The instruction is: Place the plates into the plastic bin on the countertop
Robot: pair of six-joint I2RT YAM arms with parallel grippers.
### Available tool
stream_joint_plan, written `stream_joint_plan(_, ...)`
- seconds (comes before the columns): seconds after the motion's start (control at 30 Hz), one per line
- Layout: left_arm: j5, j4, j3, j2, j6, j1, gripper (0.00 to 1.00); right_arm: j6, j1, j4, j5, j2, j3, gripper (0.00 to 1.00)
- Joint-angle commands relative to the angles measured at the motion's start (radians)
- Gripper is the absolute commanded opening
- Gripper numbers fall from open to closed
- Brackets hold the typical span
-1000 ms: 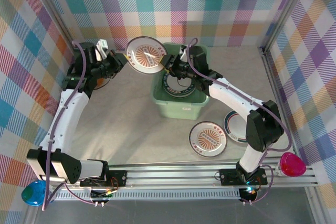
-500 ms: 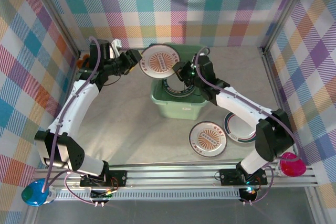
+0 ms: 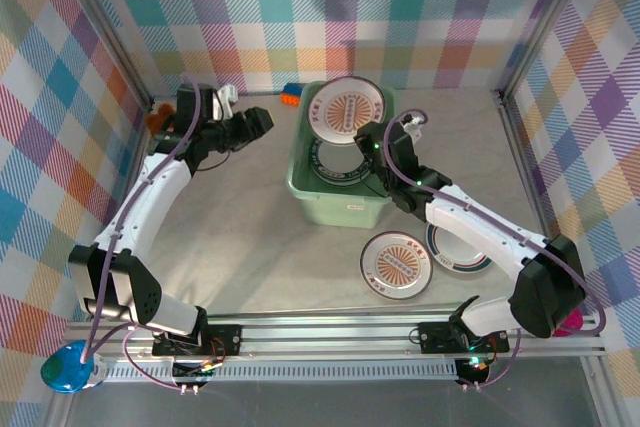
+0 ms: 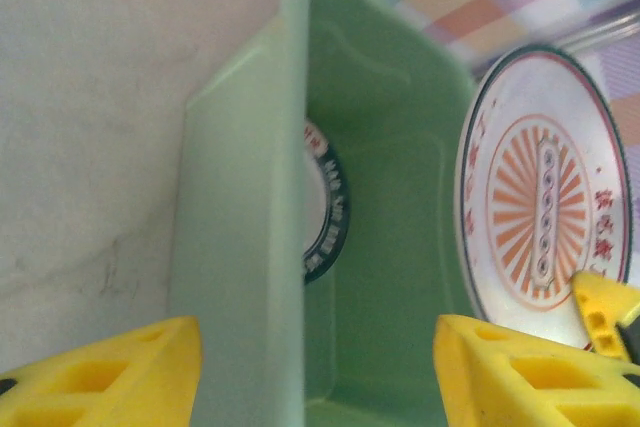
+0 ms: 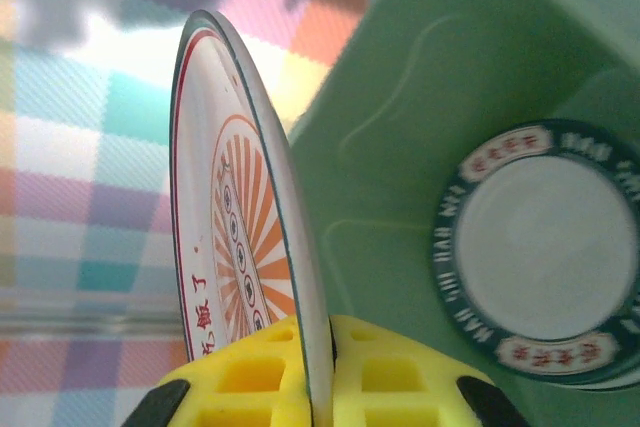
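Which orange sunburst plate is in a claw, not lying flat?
The sunburst plate tilted over the plastic bin's far end, gripped at its rim by the right claw. The other sunburst plate lies flat on the countertop.

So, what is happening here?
The right arm holds a sunburst plate tilted in its shut jaws, at the far end of the mint-green plastic bin. A teal-rimmed plate lies inside the bin. The left arm is beside the bin, jaws open and empty. A second sunburst plate and a second teal-rimmed plate lie on the countertop.
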State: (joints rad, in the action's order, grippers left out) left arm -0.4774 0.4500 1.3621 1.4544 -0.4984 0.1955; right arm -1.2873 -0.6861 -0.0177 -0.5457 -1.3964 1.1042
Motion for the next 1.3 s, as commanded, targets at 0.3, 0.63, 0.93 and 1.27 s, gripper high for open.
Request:
stream_joint_plan(0.3, -0.204, -0.040, -0.097, 0.097, 0.108, 0.088, 0.61, -0.195, -0.035, 0.244, -0.262, -0.155, 0.175, 0.00)
stream_joint_plan(0.63, -0.285, -0.103, -0.048, 0.208, 0.096, 0.174, 0.61, -0.306, -0.039, 0.358, -0.289, -0.265, 0.272, 0.00)
stream_joint_plan(0.93, -0.283, -0.138, -0.047, 0.219, 0.062, 0.220, 0.61, -0.399, -0.038, 0.418, -0.296, -0.312, 0.287, 0.00)
stream_joint_plan(1.27, -0.114, -0.071, -0.059, 0.084, 0.116, 0.088, 0.64, -0.397, -0.031, 0.367, -0.287, -0.392, 0.302, 0.00)
